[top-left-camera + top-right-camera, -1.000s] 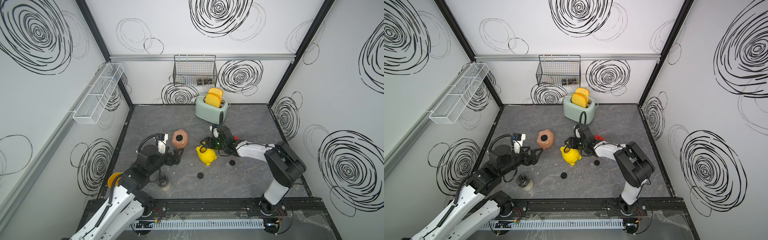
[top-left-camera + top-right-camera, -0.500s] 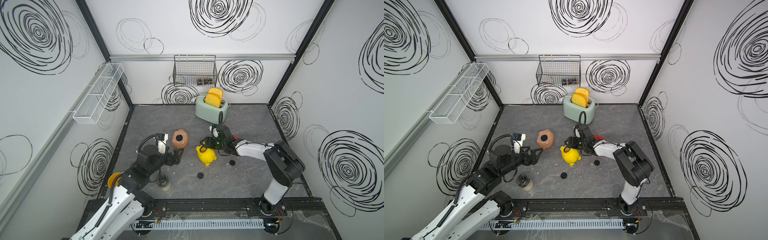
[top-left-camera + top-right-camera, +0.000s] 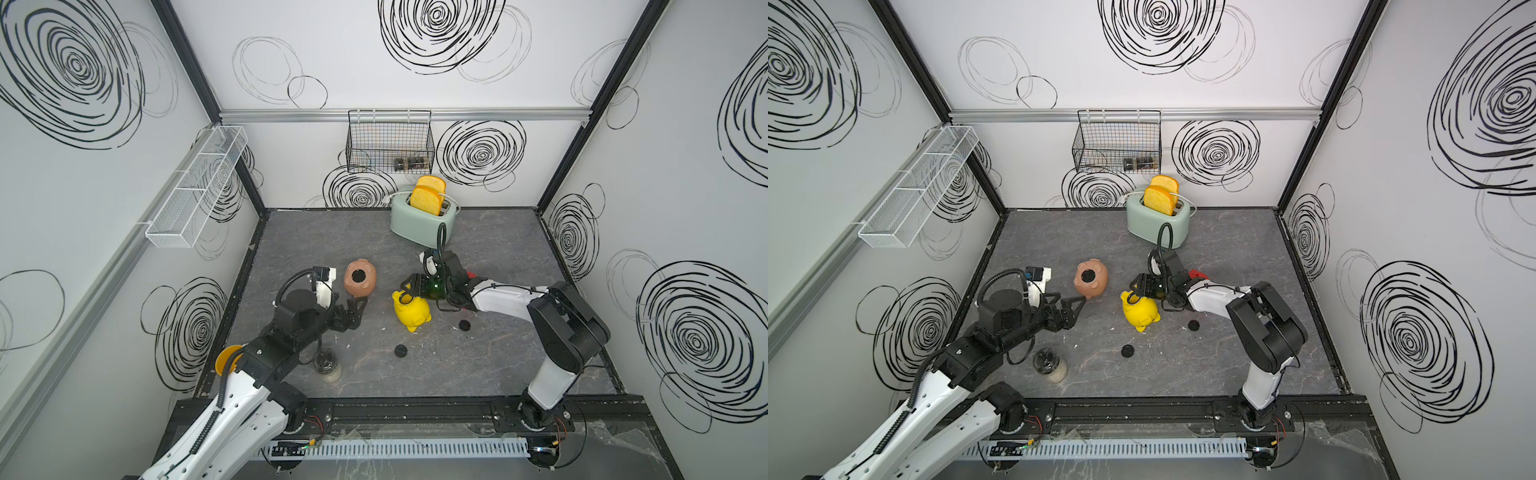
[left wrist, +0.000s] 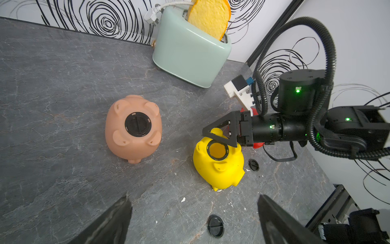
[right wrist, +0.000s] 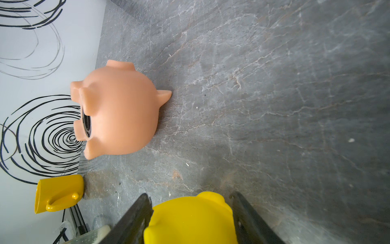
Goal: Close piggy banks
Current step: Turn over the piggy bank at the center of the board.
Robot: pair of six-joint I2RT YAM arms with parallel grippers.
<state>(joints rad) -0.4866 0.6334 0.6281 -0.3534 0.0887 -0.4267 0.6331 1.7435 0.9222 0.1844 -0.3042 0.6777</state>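
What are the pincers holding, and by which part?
The right pincer brackets one end of the yellow piggy bank, fingers close on both sides; actual squeeze cannot be told. Left pincer: open, empty.

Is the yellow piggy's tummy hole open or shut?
Open. The yellow piggy bank lies belly up; its round hole shows only yellow inside. The pink piggy bank has a black plug in its hole.

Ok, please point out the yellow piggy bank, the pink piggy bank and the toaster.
yellow piggy bank (image 4: 211, 174): left wrist view, its body.
pink piggy bank (image 4: 115, 123): left wrist view, its belly.
toaster (image 3: 415, 228): a top view, front wall.
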